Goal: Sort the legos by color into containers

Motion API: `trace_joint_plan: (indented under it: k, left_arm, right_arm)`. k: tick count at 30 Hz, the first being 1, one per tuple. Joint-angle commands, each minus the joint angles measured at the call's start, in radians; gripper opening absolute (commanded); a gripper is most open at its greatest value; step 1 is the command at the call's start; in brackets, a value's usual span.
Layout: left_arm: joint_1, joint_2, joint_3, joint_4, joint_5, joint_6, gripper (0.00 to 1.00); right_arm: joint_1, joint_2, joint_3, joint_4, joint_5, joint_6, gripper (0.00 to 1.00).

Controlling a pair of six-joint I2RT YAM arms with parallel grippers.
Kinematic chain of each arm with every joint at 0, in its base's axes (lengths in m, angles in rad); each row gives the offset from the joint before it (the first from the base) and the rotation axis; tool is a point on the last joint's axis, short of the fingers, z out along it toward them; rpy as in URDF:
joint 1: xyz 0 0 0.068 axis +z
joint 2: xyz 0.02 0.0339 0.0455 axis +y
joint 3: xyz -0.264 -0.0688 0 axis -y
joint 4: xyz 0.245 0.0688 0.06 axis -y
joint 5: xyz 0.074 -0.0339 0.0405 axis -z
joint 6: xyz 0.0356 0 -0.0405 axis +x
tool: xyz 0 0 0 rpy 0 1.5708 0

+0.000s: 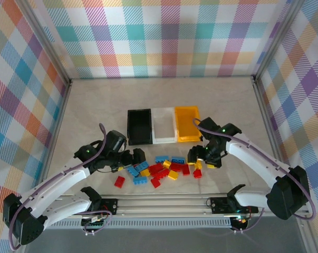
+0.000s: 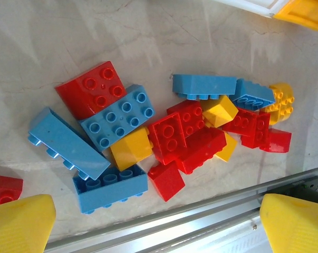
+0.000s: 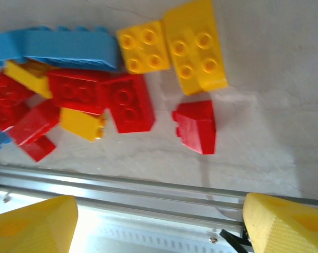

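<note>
The legos (image 1: 159, 167) lie in a loose pile of red, blue and yellow bricks near the table's front. Behind them stand the containers side by side: black (image 1: 139, 126), white (image 1: 164, 125) and yellow-orange (image 1: 186, 124). My left gripper (image 1: 133, 157) hovers at the pile's left end, open, with nothing between its yellow fingers (image 2: 19, 224). Below it lie a red square brick (image 2: 93, 89) and a blue brick (image 2: 116, 118). My right gripper (image 1: 197, 155) hangs at the pile's right end, open and empty. A small red brick (image 3: 196, 126) and two yellow bricks (image 3: 195, 47) lie beneath it.
A metal rail (image 1: 164, 203) runs along the table's front edge, close to the pile. A lone red brick (image 1: 119, 181) sits at the front left. Checked walls enclose the table on three sides. Bare table stretches behind and beside the bins.
</note>
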State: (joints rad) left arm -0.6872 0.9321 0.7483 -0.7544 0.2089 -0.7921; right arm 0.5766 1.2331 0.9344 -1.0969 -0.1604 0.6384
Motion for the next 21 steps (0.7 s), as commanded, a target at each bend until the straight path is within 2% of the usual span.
trace_joint_plan:
  k: [1,10,21]
  left_arm:
    - [-0.012,-0.036,-0.016,0.024,0.012,-0.029,1.0]
    - [-0.012,-0.071,-0.041,0.012,0.009,-0.049,1.0]
    - [-0.012,-0.054,-0.041,0.009,0.003,-0.045,1.0]
  right_arm:
    - [0.005,-0.027,-0.037,0.02,0.036,0.043,0.77]
    - [0.005,0.05,-0.071,0.083,0.094,0.015,0.61]
    - [0.003,0.181,-0.024,0.118,0.136,-0.049,0.52]
